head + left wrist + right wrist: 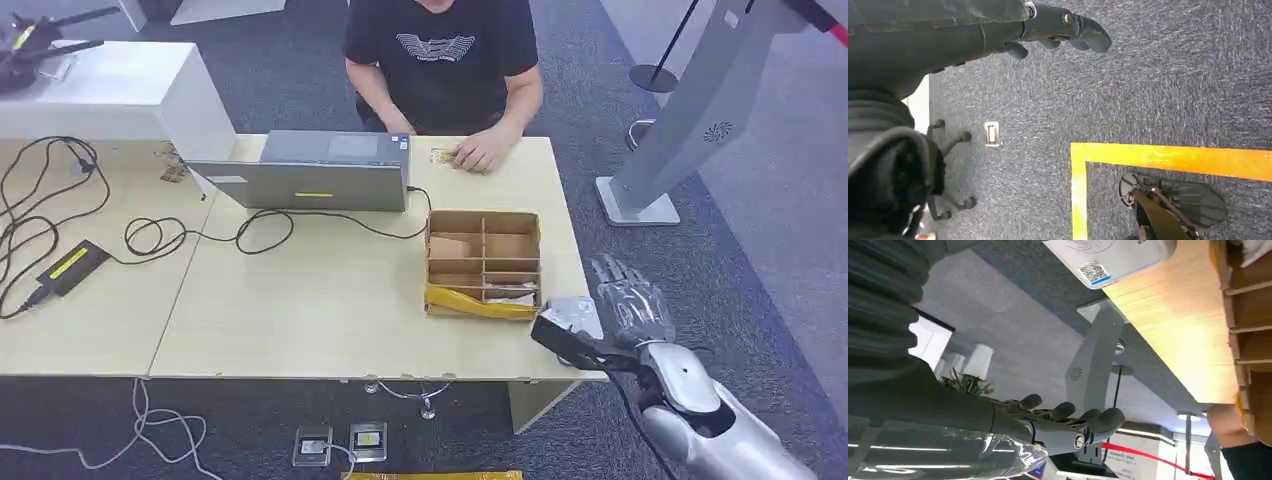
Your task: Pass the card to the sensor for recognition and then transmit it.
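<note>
The fingers (622, 285) of the right hand (628, 305) were spread apart and empty, raised beside the right end of the bench (300, 310); the right wrist view confirmed nothing lay between the fingers and thumb. The left hand (1058, 30) hung low over the carpet (1158, 90), its fingers loosely extended with nothing held.

Just beside the right hand, at the bench's near right corner, sat a small white device with a printed code label, judged to be the sensor (572, 316). Next to it stood a cardboard divider box (484, 262) with a yellow item (478, 302) lying along its near side. A small card (441, 156) lay on the far edge of the bench, under or touching the hand (480, 152) of a seated person, beside a laptop (310, 172). Whether this was the task's card could not be confirmed; the box compartments were too indistinct to rule out others.

Assessment: the pick-up had not yet been made, so the task stood at its opening step. The next move called for the right hand to obtain a card, then present it flat over the sensor before handing it on.
</note>
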Tool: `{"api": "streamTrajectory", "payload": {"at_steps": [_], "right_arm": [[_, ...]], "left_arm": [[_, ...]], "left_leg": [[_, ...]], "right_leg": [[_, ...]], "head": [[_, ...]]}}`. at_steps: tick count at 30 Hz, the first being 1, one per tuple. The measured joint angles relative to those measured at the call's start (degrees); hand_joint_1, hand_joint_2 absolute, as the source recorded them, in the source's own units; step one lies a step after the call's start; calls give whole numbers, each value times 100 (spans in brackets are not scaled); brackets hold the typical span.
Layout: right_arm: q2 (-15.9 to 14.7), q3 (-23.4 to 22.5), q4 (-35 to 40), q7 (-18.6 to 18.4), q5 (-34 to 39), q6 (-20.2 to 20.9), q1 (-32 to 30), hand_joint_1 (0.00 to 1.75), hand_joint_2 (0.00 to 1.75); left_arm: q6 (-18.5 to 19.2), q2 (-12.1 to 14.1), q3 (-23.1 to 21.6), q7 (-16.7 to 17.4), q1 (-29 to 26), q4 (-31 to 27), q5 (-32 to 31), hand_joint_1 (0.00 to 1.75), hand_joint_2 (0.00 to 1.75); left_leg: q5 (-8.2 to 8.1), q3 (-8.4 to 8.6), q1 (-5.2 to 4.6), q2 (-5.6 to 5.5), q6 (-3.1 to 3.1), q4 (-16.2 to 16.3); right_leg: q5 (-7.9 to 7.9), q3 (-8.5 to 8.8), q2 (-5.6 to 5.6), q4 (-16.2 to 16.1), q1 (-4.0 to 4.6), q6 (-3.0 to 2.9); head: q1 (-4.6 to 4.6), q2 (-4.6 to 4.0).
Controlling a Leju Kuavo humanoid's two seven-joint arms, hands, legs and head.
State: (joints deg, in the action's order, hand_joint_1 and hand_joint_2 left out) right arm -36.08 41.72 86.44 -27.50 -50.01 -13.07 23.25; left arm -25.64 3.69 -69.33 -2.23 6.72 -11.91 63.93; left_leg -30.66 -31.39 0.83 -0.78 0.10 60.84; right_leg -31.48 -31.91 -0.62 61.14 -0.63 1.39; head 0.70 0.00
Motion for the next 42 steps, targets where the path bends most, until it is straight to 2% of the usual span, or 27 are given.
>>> {"api": "streamTrajectory", "payload": {"at_steps": [13, 26, 36, 42], "right_arm": [[295, 15, -70, 155, 181, -437, 97, 0, 175], [518, 92, -171, 245, 190, -487, 188, 0, 175], [802, 190, -422, 505, 278, -780, 273, 0, 175], [962, 264, -608, 557, 278, -811, 341, 0, 175]], "left_arm": [[15, 7, 0, 24, 3, 0, -35, 0, 0], [37, 7, 0, -7, 8, 0, -35, 0, 0], [39, 4, 0, -39, 10, 0, -81, 0, 0], [28, 4, 0, -37, 11, 0, -96, 0, 0]], "left_leg": [[1, -3, 0, -1, 0, 0], [1, -3, 0, -1, -2, 0], [2, -4, 1, -1, -3, -1], [2, -4, 1, -2, -3, -1]], "right_leg": [[0, 0, -2, 1, -1, 0], [0, -1, -2, 1, 0, 0], [0, -1, -2, 2, 1, 0], [0, -1, -3, 2, 1, 0]], "head": [[0, 0], [0, 2], [0, 0], [0, 0]]}}
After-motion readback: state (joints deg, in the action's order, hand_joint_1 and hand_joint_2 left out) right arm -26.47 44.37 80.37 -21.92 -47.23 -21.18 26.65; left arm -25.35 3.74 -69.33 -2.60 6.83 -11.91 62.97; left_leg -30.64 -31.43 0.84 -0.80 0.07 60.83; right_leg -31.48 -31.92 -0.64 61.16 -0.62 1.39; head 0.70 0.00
